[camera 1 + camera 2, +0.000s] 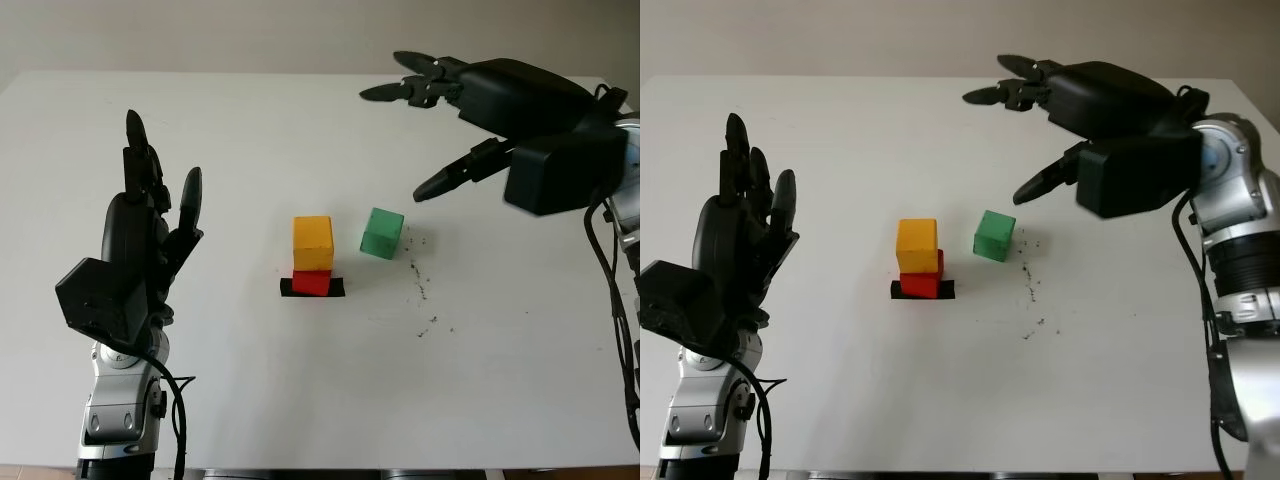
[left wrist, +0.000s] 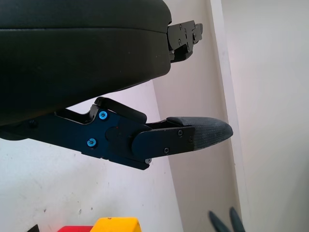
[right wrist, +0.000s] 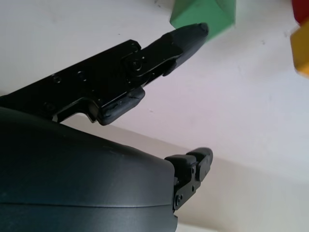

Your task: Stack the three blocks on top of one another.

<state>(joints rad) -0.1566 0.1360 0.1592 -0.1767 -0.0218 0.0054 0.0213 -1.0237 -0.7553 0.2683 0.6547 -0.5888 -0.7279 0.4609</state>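
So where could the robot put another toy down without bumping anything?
Bare table lies in front of the yellow block on the red block, and between them and the open left hand. It is crowded by the green block, near the open right hand.

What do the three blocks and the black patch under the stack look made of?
Yellow block, red block and green block: probably painted wood or dense foam, going by the flat matte colour and crisp edges; which one is unclear. Black patch: thin, flat and dull, likely tape or paper. Both the left hand and right hand are open above the table.
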